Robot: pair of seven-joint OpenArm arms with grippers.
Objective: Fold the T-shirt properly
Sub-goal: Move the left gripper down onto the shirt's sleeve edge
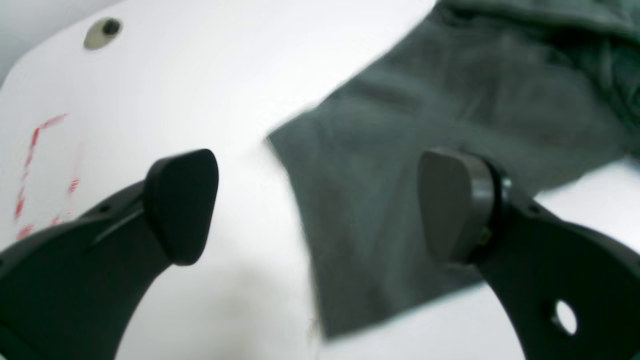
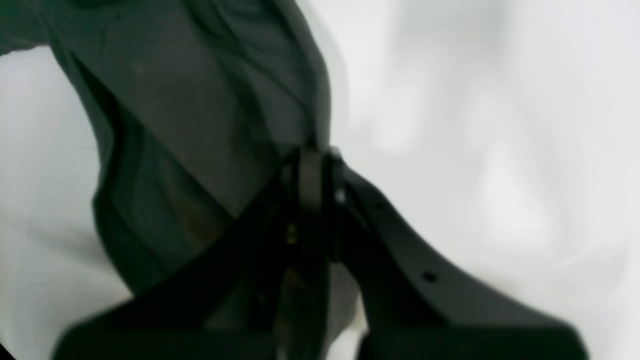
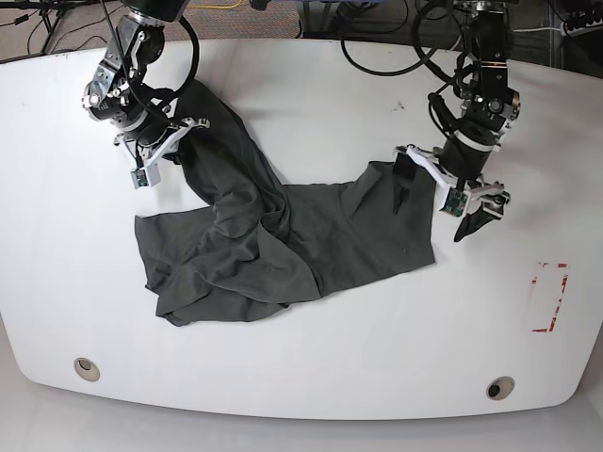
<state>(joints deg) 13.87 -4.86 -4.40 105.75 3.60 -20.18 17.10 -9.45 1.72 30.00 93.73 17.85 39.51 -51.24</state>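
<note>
My right gripper (image 3: pixel 185 125) clamps the crumpled charcoal-grey cotton T-shirt (image 3: pixel 283 235) near the tabletop's far edge; my left gripper (image 3: pixel 441 193) gapes empty and must regrasp the hem, I judge.

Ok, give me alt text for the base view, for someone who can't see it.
A crumpled dark charcoal-grey cotton T-shirt lies on a white table. The shut right gripper lifts one end of it; the open left gripper hovers at the other, holding nothing.

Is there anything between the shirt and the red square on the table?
No. In the base view, only bare white table lies between the T-shirt and the red markings.
</note>
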